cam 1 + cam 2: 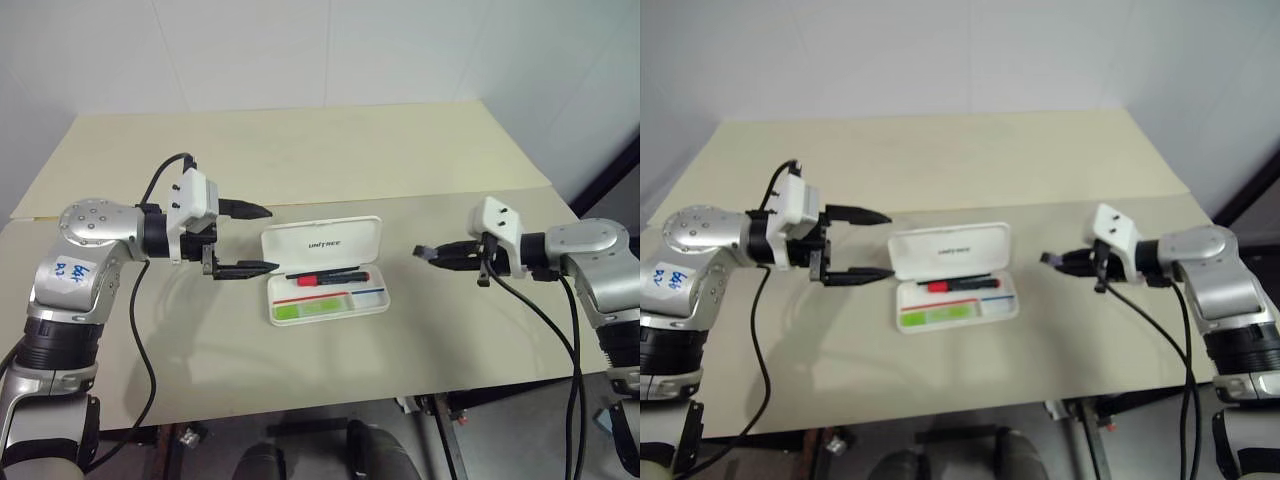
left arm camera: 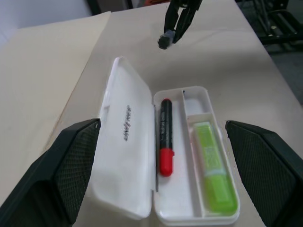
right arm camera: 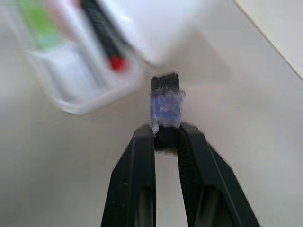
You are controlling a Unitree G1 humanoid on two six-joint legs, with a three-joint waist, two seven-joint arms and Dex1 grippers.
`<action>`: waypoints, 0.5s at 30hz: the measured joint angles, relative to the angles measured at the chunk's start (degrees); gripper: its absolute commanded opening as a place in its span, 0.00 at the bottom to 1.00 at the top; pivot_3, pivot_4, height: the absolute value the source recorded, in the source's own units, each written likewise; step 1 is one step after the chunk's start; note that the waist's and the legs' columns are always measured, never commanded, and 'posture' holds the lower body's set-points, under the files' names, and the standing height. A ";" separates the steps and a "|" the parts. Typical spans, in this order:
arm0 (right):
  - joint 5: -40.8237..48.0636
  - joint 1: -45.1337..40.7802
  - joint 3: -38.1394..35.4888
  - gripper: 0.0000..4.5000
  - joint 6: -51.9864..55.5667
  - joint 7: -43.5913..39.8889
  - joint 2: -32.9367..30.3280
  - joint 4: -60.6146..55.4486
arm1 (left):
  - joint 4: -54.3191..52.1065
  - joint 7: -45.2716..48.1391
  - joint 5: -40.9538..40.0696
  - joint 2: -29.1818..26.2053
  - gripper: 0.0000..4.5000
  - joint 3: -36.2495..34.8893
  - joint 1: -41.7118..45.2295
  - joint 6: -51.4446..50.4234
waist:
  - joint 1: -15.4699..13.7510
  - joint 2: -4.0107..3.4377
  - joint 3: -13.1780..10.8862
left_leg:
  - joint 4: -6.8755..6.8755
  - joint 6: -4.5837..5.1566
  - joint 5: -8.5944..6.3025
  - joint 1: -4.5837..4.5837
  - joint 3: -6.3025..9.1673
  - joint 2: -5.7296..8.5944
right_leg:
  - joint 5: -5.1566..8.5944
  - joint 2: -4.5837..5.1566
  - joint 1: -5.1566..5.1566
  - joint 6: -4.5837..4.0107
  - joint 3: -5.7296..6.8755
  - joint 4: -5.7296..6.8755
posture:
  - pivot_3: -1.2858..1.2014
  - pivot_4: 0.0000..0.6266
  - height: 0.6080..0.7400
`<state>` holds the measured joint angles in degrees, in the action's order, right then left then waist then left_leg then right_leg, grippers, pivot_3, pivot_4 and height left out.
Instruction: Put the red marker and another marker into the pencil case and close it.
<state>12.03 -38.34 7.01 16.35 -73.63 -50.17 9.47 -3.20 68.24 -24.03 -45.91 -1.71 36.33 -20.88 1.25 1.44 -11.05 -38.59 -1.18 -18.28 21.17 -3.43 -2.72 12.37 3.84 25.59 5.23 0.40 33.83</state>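
The white pencil case [image 1: 322, 240] lies open in the middle of the table, its lid folded back away from me. In its tray lies the red marker [image 2: 165, 135], a black barrel with a red cap, along the hinge side. The other marker [image 2: 213, 170], lime green, rests in the front compartment. My left gripper [image 1: 272, 238] hovers just left of the case, open and empty, pointing at it. My right gripper [image 1: 420, 252] hangs right of the case, a short gap away, nearly shut on a small dark block. Blue tape wraps the block.
The case rests on the nearer of two pale boards that form the table [image 1: 300, 150]; a seam runs between them just behind the case. The table's front edge [image 1: 330, 395] is close to me. Black cables hang from both wrists.
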 measured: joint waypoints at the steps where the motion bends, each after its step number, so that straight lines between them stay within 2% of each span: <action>1: -0.17 -0.26 0.99 0.07 -0.85 -0.99 0.80 -0.71 | -0.40 -0.04 0.00 -0.05 1.00 -0.01 -1.16 -0.01 | 0.23 0.00 0.00 | -0.04 0.00 0.00 -0.01 0.00 0.00 | 0.00 0.00 0.00 0.00 -0.01 0.00 | 0.52 0.24 1.00; 8: -2.28 -1.38 8.26 0.07 -4.38 -5.04 5.82 -2.23 | -1.11 -0.94 0.02 -0.31 1.00 -0.12 -5.89 0.11 | 0.31 0.01 -0.01 | -0.34 -0.02 -0.01 0.00 -0.01 -0.01 | 0.00 0.03 0.00 -0.02 -0.06 0.07 | 0.52 0.24 1.00; 15: -4.02 -4.45 10.70 0.07 -6.88 -6.87 8.98 1.02 | -3.45 -2.22 -0.05 -0.44 1.00 -0.60 -7.76 -0.01 | 0.19 0.01 -0.01 | -0.36 -0.06 -0.04 0.04 -0.02 -0.01 | -0.02 0.03 0.00 -0.02 -0.05 0.15 | 0.52 0.24 1.00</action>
<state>8.01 -42.79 17.72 9.47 -80.51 -41.18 10.49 -6.66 66.03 -24.08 -46.35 -2.31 28.57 -20.89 1.44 1.45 -11.05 -38.95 -1.25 -18.32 21.21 -3.45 -2.73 12.35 3.87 25.59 5.21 0.34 33.98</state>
